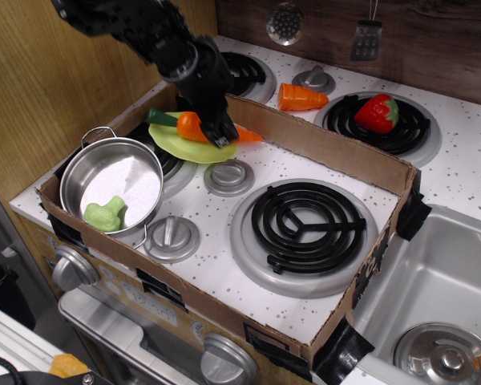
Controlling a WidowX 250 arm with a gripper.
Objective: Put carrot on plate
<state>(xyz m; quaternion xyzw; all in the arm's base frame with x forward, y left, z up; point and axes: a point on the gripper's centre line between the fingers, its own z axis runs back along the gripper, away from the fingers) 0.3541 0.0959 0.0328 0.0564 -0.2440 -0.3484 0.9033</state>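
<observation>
The long orange carrot [194, 127] with its dark green stem end at the left lies across the lime-green plate [184, 147] at the back left of the boxed stovetop. Its tip sticks out past the plate's right rim. My black gripper [217, 132] is low over the carrot's middle, its fingers around it. The jaws hide the contact, so I cannot tell whether they still clamp the carrot.
A steel pot [112, 184] holding green broccoli [105, 213] stands front left. A cardboard wall [329, 148] rings the stovetop. Behind it lie a stubby orange cone [301, 97] and a strawberry [376, 113]. A black coil burner [307, 223] is at the middle, a sink [433, 297] at the right.
</observation>
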